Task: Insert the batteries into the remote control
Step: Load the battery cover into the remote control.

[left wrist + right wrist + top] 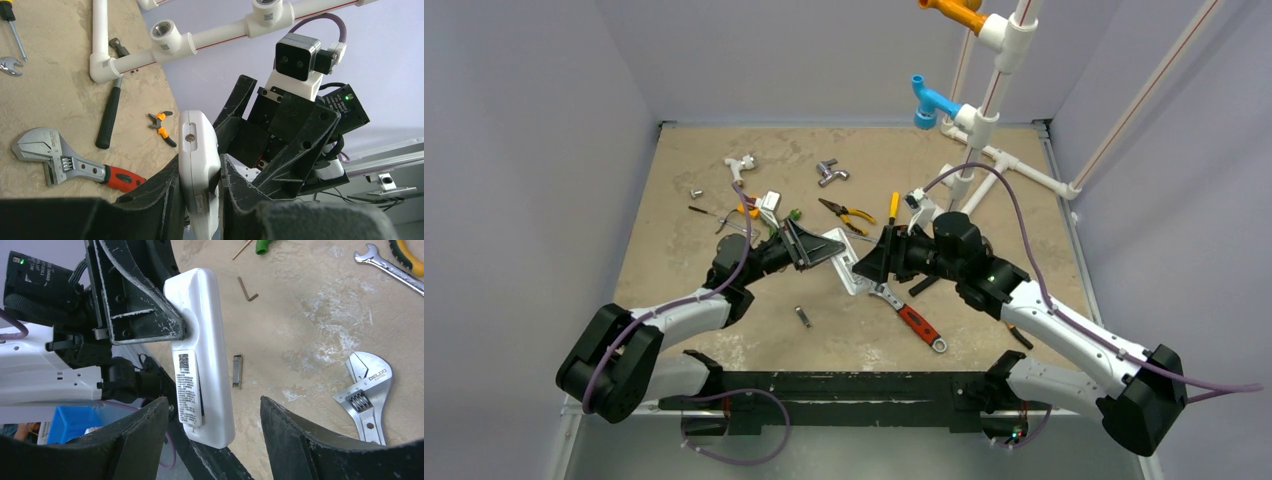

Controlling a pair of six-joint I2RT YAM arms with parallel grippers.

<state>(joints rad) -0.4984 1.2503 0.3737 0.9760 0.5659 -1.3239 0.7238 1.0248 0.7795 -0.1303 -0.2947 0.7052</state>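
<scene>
A: So, L arm, what's it got?

B: Left gripper (pixel 812 247) is closed tight on the small white rectangular plastic remote (pixel 205 330), a finger pressed on each of two opposite sides near one end. Remote's up off the beige tabletop (pixel 674 240), held in the air btwn the two arms, approx mid-table.

A: And the R side?

B: Right gripper (pixel 212 401) has its jaws spread wide, one black finger (pixel 135 440) either side of the remote's free end. Gap on both sides, so not touching; it has hold of nothing.

A: Which way's the remote facing?

B: R wrist cam sees a side w/ a printed label strip & QR code (pixel 187 385). Can't tell abt the battery recess.

A: What's lying near it?

B: Small silvery metal piece (pixel 237 371) flat on the table, just beside the remote in that view. Red-handled adjustable wrench (pixel 914 318) lies nearer the R arm.
</scene>
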